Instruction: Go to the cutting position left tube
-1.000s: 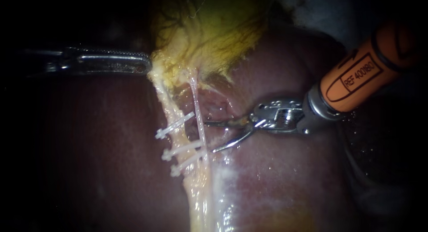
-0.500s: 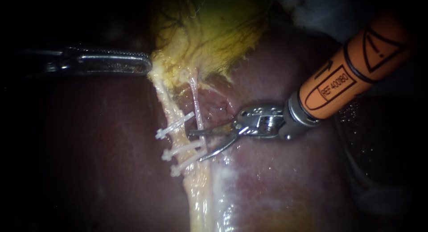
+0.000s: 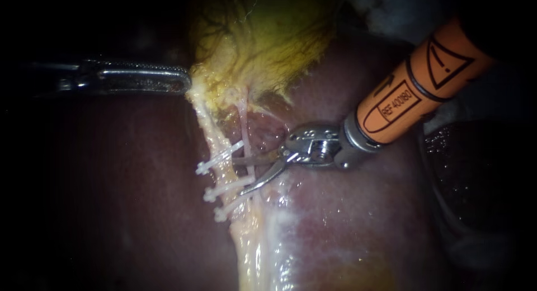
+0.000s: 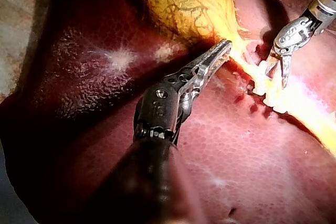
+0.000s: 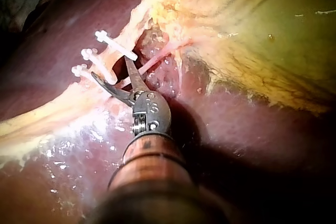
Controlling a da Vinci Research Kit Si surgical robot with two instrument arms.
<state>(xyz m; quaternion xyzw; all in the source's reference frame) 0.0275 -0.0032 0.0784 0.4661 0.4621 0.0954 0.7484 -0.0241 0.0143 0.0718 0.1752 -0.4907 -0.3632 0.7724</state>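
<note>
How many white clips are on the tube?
3, in a row along the tube below the gallbladder: top clip, middle clip, bottom clip. None looks hidden.

Light falls on the centre; edges lie dark.

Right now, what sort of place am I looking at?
Probably a surgical practice bench: a dark red liver and yellow-green veined gallbladder lie exposed, white plastic clips sit on a pale tube, and the orange-collared right instrument reaches them with open jaws.
</note>
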